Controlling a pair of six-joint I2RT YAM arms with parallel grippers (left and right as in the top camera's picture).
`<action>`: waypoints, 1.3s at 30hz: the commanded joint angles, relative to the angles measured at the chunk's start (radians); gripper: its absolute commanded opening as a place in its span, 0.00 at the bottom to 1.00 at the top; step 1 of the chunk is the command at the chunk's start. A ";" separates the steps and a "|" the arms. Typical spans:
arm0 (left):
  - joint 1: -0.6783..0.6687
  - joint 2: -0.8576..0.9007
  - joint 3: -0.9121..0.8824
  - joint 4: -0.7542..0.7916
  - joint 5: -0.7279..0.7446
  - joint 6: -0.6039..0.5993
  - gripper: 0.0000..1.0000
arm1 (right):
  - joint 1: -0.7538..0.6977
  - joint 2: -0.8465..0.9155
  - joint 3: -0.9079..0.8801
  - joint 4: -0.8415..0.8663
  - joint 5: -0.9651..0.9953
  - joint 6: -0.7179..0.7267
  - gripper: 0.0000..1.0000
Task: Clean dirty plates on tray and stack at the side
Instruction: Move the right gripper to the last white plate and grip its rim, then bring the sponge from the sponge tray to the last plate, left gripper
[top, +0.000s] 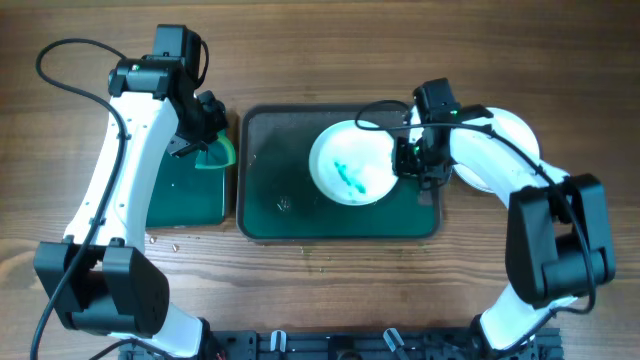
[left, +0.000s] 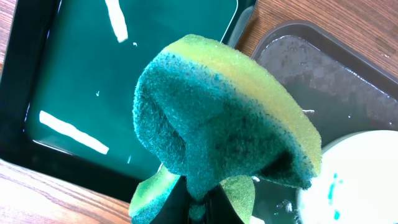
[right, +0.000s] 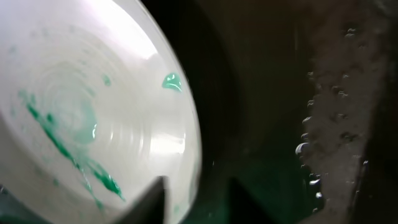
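The left end effector (left: 200, 208) clamps a cloth (left: 217, 118) over the bright-green tray (top: 185, 195). The right end effector (right: 199, 202) straddles the right rim of the smeared plate (top: 345, 165); whether it pinches, I cannot tell.

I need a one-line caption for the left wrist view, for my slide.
Left gripper holds a green-yellow cloth over the small green tray's edge, with a smeared plate at lower right.

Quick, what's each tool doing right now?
Left tool: shut on the cloth.
Right tool: open, astride the plate rim.
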 joint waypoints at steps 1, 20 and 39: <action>-0.003 -0.006 0.008 0.000 0.008 0.019 0.04 | 0.002 -0.046 -0.006 0.013 -0.015 -0.188 0.52; -0.003 -0.006 0.008 0.004 0.009 0.019 0.04 | 0.003 0.181 0.030 0.445 -0.189 -0.371 0.16; -0.228 0.066 -0.153 0.260 0.137 -0.026 0.04 | 0.108 0.179 0.012 0.095 -0.127 0.063 0.04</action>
